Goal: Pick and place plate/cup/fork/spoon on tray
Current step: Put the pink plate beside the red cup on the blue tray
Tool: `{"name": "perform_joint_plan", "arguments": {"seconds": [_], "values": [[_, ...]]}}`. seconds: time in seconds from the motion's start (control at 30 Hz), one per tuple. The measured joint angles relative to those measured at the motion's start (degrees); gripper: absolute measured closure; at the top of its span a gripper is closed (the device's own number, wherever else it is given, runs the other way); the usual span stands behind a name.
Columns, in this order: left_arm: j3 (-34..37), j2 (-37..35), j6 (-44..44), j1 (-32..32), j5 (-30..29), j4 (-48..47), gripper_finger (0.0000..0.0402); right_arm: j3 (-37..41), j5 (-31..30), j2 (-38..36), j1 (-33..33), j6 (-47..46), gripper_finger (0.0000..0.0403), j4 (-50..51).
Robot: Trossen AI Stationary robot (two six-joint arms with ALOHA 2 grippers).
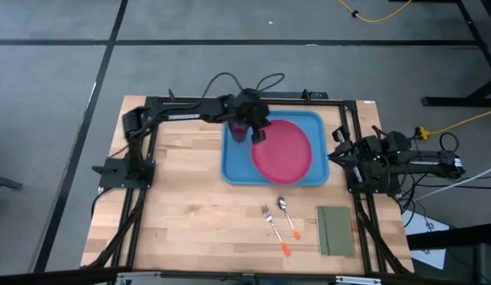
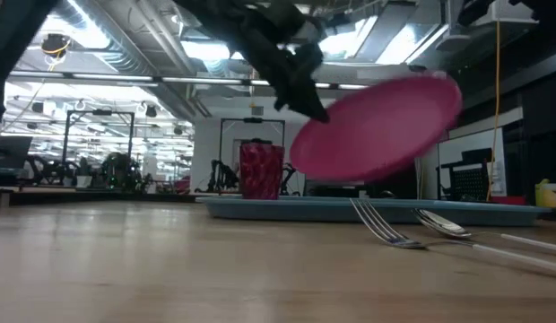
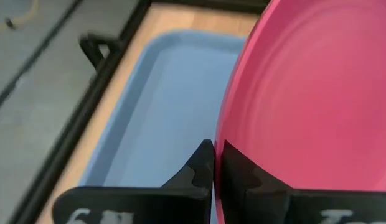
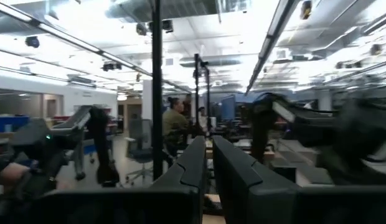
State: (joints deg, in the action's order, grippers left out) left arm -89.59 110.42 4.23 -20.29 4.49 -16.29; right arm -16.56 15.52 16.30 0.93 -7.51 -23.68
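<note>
left hand (image 1: 257, 134) | pinching plate (image 1: 282, 150) rim | plate tilted above tray (image 1: 230, 166)

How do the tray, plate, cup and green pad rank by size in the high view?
1. the tray
2. the plate, held tilted above the tray by the left gripper, so it may look bigger than it is
3. the green pad
4. the cup, partly hidden by the arm

Grey floor (image 1: 55, 119), bright ceiling lights (image 4: 286, 25)

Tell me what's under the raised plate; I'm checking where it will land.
Under the plate, held tilted by the left gripper, lies the blue tray. The cup stands beside it; the tray floor beneath is mostly covered.
</note>
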Motion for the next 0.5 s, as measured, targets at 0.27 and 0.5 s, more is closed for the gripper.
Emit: {"name": "perform_joint_plan", "arguments": {"seconds": [0.27,0.5], "values": [[-9.0,9.8,1.5,-0.4,-0.3,-3.2,0.0401,0.0,4.1,0.0,0.0,-1.3,0.0367,-0.2],[-10.9,12.6,2.1,-0.7,-2.4,-6.6,0.0395,0.0,4.2,0.0,0.0,-2.8,0.0367,-0.2]]}}
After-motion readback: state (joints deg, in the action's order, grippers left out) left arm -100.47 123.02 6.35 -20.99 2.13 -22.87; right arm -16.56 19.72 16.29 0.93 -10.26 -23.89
